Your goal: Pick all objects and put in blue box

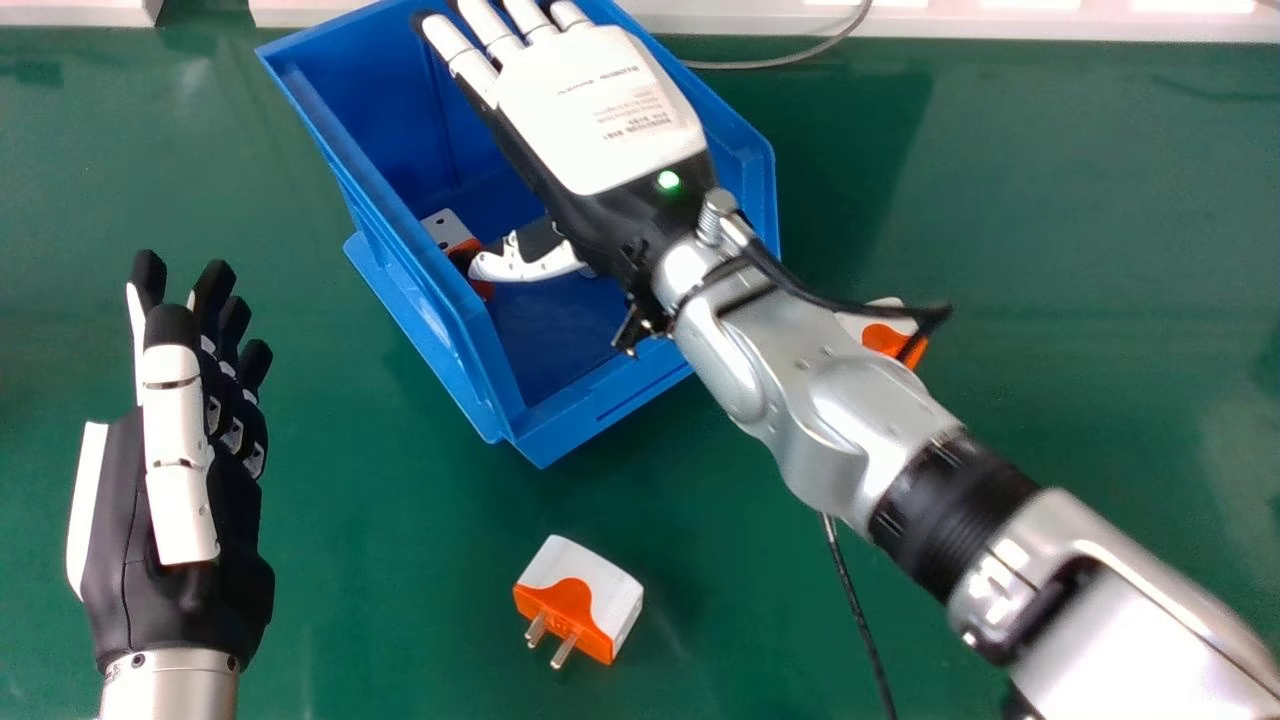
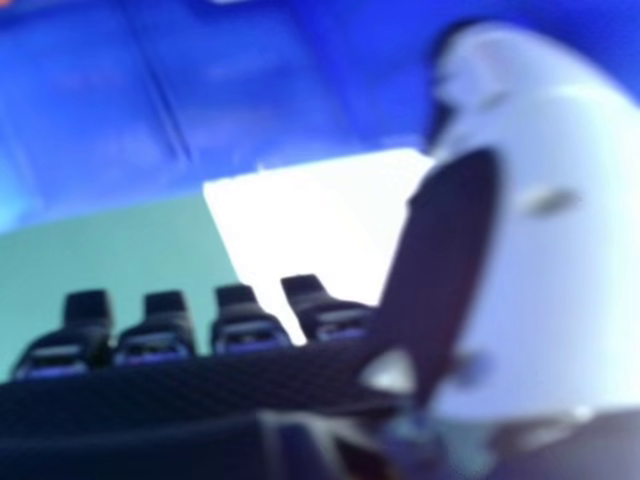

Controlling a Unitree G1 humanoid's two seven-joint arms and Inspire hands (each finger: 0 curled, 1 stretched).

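In the head view my right hand (image 1: 605, 110) is over the blue box (image 1: 440, 290), palm down, fingers straight and holding nothing. Its thumb points left above the box's inside, near a white and orange adapter (image 1: 447, 229) partly hidden in there. A second adapter (image 1: 577, 598), white and orange with metal pins, lies on the green table in front of the box. Part of a third adapter (image 1: 895, 335) shows behind my right forearm. My left hand (image 1: 185, 480) is held up at the left, fingers extended, with nothing in it. In the right hand view, my right hand (image 2: 250, 340) is beside the blue box wall (image 2: 240, 90).
The green table (image 1: 330, 620) surrounds the box. A grey cable (image 1: 780, 62) runs behind the box, near a white ledge (image 1: 1000, 18) along the far edge. A thin black cable (image 1: 858, 610) hangs below my right forearm.
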